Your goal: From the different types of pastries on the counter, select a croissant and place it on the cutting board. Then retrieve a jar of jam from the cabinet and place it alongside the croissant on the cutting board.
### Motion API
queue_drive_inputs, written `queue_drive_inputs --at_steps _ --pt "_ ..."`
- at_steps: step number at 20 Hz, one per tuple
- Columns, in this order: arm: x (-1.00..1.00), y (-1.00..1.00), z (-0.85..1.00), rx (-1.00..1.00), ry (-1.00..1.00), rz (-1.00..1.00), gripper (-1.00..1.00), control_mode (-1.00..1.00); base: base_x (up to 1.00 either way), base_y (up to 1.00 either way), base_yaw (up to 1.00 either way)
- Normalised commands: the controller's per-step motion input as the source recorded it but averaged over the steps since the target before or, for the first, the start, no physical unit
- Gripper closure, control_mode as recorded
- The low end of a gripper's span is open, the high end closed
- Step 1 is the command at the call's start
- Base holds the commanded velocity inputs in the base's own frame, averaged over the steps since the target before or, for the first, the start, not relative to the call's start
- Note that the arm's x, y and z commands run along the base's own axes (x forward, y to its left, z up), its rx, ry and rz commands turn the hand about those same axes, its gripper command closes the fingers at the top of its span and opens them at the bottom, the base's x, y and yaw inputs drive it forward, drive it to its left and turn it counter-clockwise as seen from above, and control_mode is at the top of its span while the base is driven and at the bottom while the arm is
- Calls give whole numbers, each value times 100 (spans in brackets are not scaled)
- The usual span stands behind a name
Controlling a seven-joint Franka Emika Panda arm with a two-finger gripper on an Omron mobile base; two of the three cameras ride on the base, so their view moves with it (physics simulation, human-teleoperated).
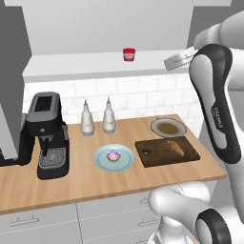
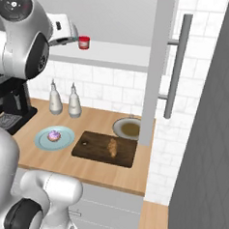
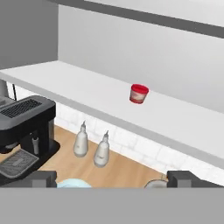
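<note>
The croissant [image 1: 175, 147] [image 2: 112, 146] lies on the dark cutting board [image 1: 148, 156] [image 2: 89, 149] at the right of the counter. A small jam jar [image 1: 129, 54] [image 2: 83, 42] [image 3: 139, 93], red-lidded, stands alone on the white shelf of the cabinet. My gripper [image 1: 170, 63] [image 2: 69, 32] [image 3: 113, 179] is raised to shelf height, to the right of the jar in the left base view and some way short of it. It is open, with its fingertips [image 3: 41, 178] wide apart and nothing between them.
A blue plate [image 1: 99, 163] holds a frosted cupcake [image 1: 114, 155]. A round dish [image 1: 168, 127] sits behind the board. Two white bottles [image 1: 87, 119] [image 1: 109, 116] stand by the tiled wall and a coffee machine [image 1: 46, 136] at the left. The cabinet door [image 2: 157, 66] hangs open.
</note>
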Motion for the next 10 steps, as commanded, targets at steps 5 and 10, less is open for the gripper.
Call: queue_drive_inputs --at_steps 5,10 --pt "100 0 -51 0 1 0 -100 -100 0 0 0" --pt "14 0 24 -1 -1 0 -100 -100 0 0 0"
